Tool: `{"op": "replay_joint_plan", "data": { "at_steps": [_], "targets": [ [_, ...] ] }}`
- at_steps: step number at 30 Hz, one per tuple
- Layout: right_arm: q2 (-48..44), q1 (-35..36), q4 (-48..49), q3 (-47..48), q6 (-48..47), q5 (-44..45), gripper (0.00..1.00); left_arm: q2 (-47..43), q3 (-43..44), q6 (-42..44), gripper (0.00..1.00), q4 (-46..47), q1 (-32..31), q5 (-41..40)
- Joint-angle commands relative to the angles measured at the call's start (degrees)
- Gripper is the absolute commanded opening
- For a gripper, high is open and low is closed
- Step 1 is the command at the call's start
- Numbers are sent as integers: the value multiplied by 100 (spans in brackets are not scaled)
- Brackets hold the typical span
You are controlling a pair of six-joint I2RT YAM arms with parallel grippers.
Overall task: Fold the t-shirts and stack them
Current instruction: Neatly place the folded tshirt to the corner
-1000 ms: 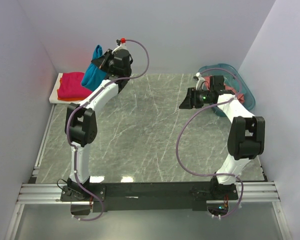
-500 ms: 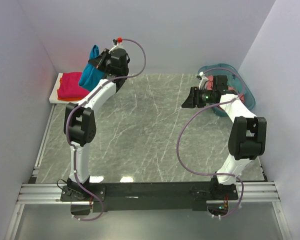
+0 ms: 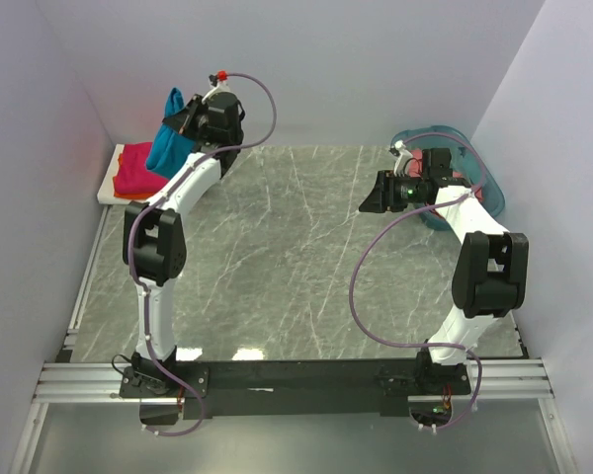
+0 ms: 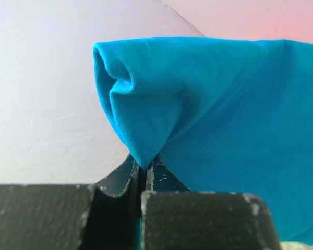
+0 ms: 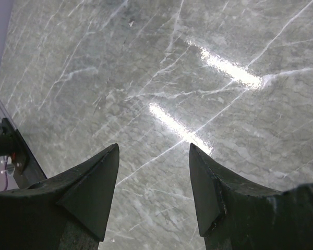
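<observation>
**Arm pose.** The left arm is extended toward the far left corner of the table, forearm raised and wrist near the back wall. The left gripper is clenched on a pinched fold of the teal-blue t-shirt. The shirt hangs bunched from the fingers, above the flat white board. The magenta-red t-shirt lies folded on that board, with an orange edge showing at its near side. The right arm is bent at the elbow on the right side of the table. Its wrist is just in front of the translucent teal basket, and the right gripper points toward the table centre. Its jaws are spread apart and grasp nothing; only bare marble shows between them.

**Change from earlier frames.** The left gripper and the hanging teal-blue t-shirt have shifted slightly left, so that the shirt now overlaps more of the board. The right arm is almost unchanged.
</observation>
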Motion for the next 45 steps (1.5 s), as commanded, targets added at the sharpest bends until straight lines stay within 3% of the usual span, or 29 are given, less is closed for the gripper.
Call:
{"op": "replay_joint_plan", "data": {
  "at_steps": [1, 45],
  "targets": [
    [-309, -41, 71, -63, -32, -104, 63, 144, 445, -232, 0, 43, 123, 91],
    [-318, -41, -78, -159, -58, -245, 64, 1990, 1913, -1077, 1, -186, 1512, 575]
  ]
}}
